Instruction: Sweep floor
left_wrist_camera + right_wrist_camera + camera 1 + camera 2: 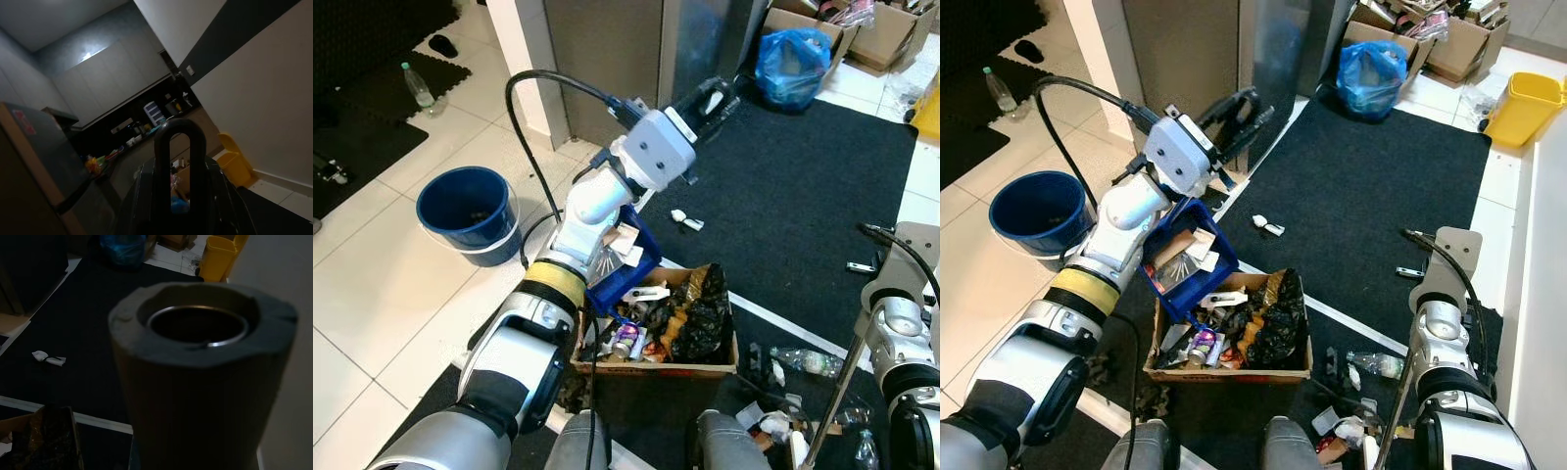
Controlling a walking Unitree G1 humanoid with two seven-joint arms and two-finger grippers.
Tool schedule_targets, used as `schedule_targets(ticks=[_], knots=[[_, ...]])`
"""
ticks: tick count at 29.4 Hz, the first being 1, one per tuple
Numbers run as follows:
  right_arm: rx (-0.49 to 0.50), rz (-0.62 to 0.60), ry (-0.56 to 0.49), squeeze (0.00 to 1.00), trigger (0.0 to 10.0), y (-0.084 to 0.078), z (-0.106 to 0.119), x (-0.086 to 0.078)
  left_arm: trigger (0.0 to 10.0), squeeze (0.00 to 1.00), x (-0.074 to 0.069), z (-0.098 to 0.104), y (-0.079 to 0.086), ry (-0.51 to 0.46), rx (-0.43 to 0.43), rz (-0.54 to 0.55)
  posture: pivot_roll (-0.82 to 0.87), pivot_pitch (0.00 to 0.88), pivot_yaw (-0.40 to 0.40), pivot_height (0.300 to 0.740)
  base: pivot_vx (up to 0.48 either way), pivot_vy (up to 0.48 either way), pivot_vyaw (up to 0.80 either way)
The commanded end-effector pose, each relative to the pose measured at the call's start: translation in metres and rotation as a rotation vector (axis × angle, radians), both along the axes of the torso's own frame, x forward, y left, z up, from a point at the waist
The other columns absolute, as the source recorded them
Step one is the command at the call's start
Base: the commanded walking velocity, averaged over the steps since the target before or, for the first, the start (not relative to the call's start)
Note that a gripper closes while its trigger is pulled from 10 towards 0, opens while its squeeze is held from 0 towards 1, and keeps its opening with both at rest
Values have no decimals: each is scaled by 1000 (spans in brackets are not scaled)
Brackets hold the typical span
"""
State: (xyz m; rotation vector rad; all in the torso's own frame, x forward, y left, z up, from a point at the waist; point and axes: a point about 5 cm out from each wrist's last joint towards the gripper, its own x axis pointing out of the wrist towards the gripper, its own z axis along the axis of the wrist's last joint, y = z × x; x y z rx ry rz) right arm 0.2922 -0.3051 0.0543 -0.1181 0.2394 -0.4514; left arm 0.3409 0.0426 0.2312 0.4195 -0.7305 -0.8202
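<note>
Landmark: cardboard box (pixel 1234 367) of rubbish, on the black mat (pixel 1371 206) just in front of the robot's legs.

Left gripper (pixel 710 101) is raised above and beyond the box, its fingers pressed together around a dark loop handle (pixel 180 161). A blue dustpan (pixel 1185 259) hangs tilted over the box's far-left corner, paper and scraps inside it.

Right gripper (pixel 1445 284) is to the right of the box; cannot tell how its fingers stand. The right wrist view looks down a grey tube end (pixel 203 328), and a thin metal pole (pixel 832 397) runs down beside that arm.

White crumpled scrap (pixel 1268 226) lies on the mat beyond the box. Clear bottle (pixel 1376 364) and small litter lie right of the box. Blue bucket (pixel 465 211) stands on the tiles, left of the box.
</note>
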Motion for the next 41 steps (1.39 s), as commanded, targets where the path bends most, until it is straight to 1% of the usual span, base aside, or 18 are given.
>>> schedule_targets(ticks=[1,5,12,19,25,33,36,37,39,41], knots=[[0,-10,0,0,10000,0,-1,-2,10000,0,-10,12,-11,-88,8,-66,110,56,14,740,0,0,0],[-2,-10,1,0,10000,-1,-1,-2,10000,0,-14,9,-17,-85,20,-104,107,58,12,740,0,0,0],[-2,-8,5,0,10000,0,-1,-1,10000,0,-17,6,-21,-83,28,-126,108,58,10,740,0,0,0],[-2,-5,5,0,10000,0,0,0,10000,0,-23,4,-26,-108,69,-161,109,54,7,740,0,0,0],[-2,-5,5,0,10000,0,0,1,10000,0,-25,4,-28,-108,69,-174,109,54,7,740,0,0,0],[-1,-8,7,0,10000,0,-1,0,10000,0,-31,3,-35,-113,79,-223,108,57,10,740,0,0,0],[0,-9,6,0,10000,1,-1,0,10000,0,-33,3,-36,-142,116,-238,105,54,12,740,0,0,0],[0,-9,6,0,10000,1,-1,0,10000,0,-33,3,-36,-142,116,-238,105,54,12,740,0,0,0],[1,-9,6,0,10000,1,-1,0,10000,0,-33,6,-34,-184,155,-232,105,53,12,740,0,0,0],[1,-9,7,0,10000,1,-1,0,10000,0,-32,10,-31,-205,168,-223,105,53,12,740,0,0,0]])
